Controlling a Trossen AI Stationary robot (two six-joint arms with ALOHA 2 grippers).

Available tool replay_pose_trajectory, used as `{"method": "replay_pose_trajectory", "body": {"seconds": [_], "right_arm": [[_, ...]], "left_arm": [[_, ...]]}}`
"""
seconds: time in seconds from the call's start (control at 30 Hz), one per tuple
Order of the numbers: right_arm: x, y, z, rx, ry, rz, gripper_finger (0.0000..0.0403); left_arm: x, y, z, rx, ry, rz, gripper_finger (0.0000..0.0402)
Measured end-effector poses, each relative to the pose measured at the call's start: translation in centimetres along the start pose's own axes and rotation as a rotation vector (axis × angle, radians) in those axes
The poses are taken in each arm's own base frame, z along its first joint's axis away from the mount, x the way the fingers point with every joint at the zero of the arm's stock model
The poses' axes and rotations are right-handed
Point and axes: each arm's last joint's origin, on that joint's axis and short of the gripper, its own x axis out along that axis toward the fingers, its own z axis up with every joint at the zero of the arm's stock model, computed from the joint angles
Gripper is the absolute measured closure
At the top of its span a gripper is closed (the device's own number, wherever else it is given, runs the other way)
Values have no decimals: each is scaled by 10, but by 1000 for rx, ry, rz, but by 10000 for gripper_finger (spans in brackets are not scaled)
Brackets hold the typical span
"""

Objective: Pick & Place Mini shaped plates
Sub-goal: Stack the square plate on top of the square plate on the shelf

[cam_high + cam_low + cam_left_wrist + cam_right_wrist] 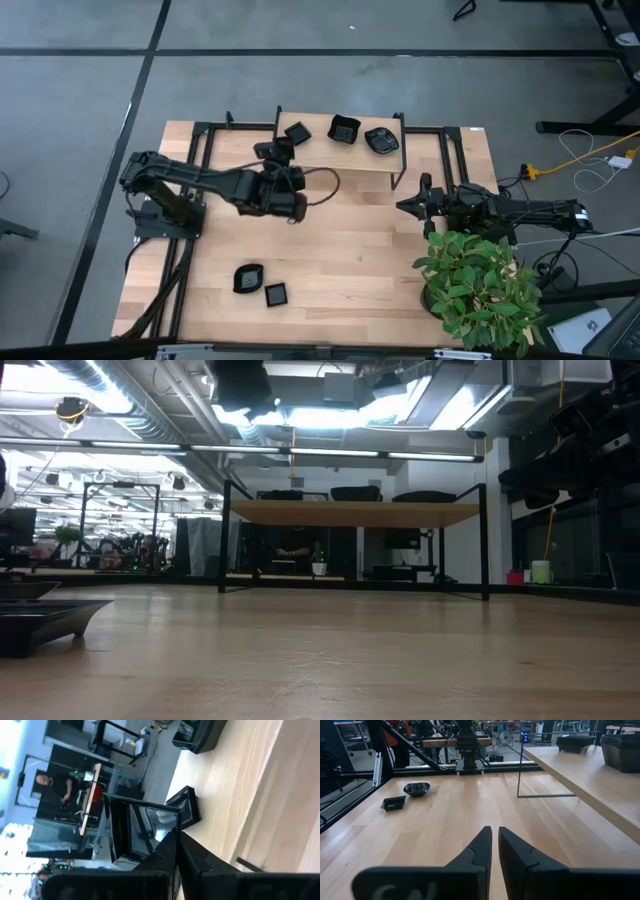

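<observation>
From above, the left gripper [272, 152] is seen at the raised shelf [310, 160]'s left end, clenched on a square mini plate [268, 150] beside another plate [297, 131] already on the shelf. Two more shelf plates [344, 129] lie toward two to three o'clock of it, and two plates [248, 278] remain on the table [350, 260] at six o'clock. The right gripper [415, 206] waits at three o'clock by the plant [480, 285].

At table height, one dish [45, 622] is visible at nine o'clock; both grippers show.

In the left wrist view, the glossy square plate [135, 832] is pinched by its thin rim; it is probably light, stiff, slippery and chippable, so a rim grasp suits it.

In the right wrist view, the right fingers [477, 851] are nearly together, holding nothing; the two table plates [416, 788] lie far ahead.
</observation>
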Motion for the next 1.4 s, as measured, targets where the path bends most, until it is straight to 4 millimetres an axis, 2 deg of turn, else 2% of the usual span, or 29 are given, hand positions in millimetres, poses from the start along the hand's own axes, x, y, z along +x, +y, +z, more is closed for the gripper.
{"method": "replay_pose_trajectory", "body": {"seconds": [0.17,0.4,0.57,0.77,0.93,1.13,1.4], "right_arm": [[0,0,0,0,0,0,369],[0,0,0,0,0,0,369],[0,0,0,0,0,0,369],[0,0,0,0,0,0,369],[0,0,0,0,0,0,369],[0,0,0,0,0,0,369],[0,0,0,0,0,0,369]], "left_arm": [[19,6,8,71,6,-73,399],[49,18,19,138,-80,-331,399],[69,46,19,63,-196,-499,399],[92,80,2,-65,-270,-732,399],[112,94,-12,-128,-191,-734,399],[137,95,-14,-344,-69,-678,398],[146,91,-16,-606,90,-553,398]]}}
